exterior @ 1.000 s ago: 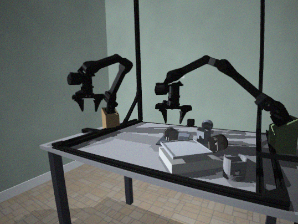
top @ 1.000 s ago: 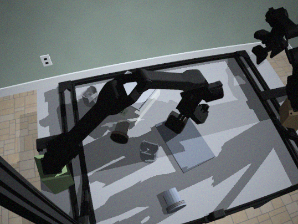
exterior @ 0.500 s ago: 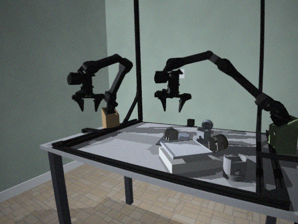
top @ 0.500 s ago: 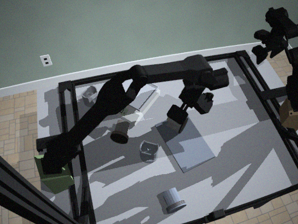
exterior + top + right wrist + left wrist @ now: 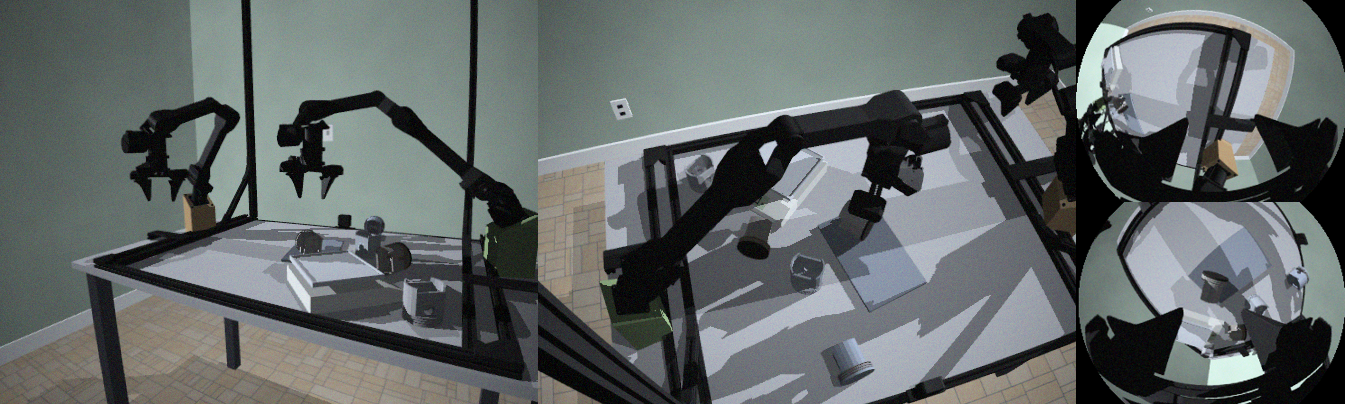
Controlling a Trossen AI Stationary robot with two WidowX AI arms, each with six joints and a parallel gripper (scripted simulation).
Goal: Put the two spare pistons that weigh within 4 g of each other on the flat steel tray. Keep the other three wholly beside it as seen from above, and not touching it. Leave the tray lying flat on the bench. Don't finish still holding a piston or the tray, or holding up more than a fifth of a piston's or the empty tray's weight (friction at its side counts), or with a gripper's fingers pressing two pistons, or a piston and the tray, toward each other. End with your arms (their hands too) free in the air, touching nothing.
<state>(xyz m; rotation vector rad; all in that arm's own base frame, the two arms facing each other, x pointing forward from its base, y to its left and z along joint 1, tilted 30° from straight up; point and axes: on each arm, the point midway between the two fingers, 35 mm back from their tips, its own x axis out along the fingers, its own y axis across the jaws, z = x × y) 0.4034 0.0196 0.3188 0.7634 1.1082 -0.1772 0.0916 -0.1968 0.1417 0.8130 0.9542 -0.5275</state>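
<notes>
The flat steel tray (image 5: 883,267) lies on the bench near the middle. One dark piston (image 5: 862,214) lies on its side on its far corner; it also shows in the left wrist view (image 5: 1215,285) and in the exterior view (image 5: 308,241). My left gripper (image 5: 311,186) (image 5: 888,172) is open and empty, hanging well above that piston. A dark piston (image 5: 755,241) lies on its side left of the tray. A grey piston (image 5: 806,272) stands beside the tray's left edge, apart from it. Another piston (image 5: 848,361) lies near the front edge, and one (image 5: 700,172) is at the back left. My right gripper (image 5: 159,186) (image 5: 1018,82) is open and empty, high beyond the table's right side.
A pale box (image 5: 793,192) lies behind the dark lying piston, under the left arm's forearm; it shows as a white block in the exterior view (image 5: 330,282). A black frame (image 5: 1018,165) rims the table with upright posts (image 5: 247,110). The left arm's base is green (image 5: 638,320), the right's tan (image 5: 1058,205).
</notes>
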